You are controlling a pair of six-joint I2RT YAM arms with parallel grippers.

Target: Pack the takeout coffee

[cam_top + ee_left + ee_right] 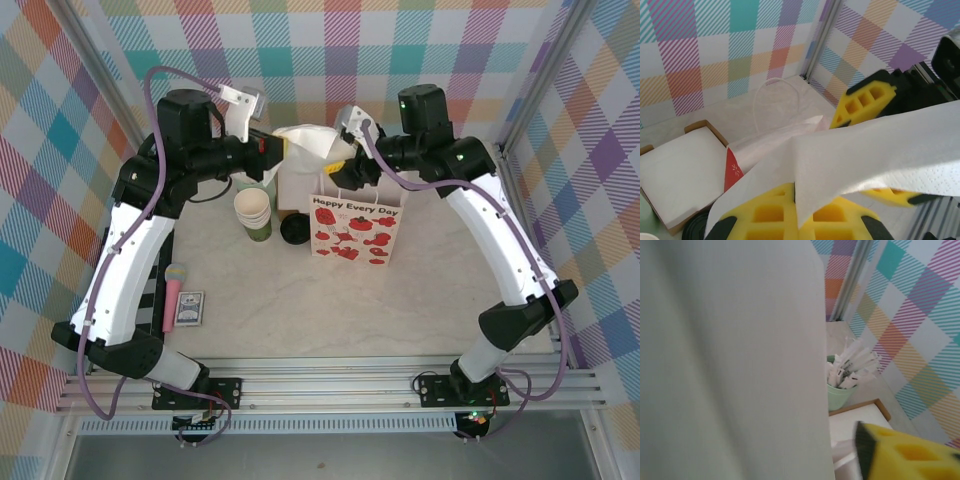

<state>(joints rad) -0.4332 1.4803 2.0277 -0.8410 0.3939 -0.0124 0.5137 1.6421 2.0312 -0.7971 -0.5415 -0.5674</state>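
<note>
Top external view: nearest the arm bases, a pink plastic toy microphone (172, 295) with a rainbow-speckled head lies beside a small dark card box (188, 309) on the pale marbled surface (300, 320). Farther in stands the takeout coffee (293, 231), a small cup seen from above as a round black plastic lid, its wall hidden. It sits upright between a stack of cream-rimmed green paper cups (253, 210) and a flat-fronted white paper gift bag (355, 228) printed with red fruit and vegetables and "Happy Every Day", just beside the bag. Above the bag's mouth the left claw (271, 148) is clenched on a soft, embossed white paper napkin (305, 143). The left wrist view shows the napkin creased between yellow fingers (790, 227) moulded with square hollows. The right claw (341, 166) has one yellow finger over the sheet and one under it; it is not pinching yet. Beyond, a brown cardboard tray (702, 126) holds flat white sheets, and a mint-green tub (839, 396) of white wrapped sticks stands by the checked wall (920, 315).
</note>
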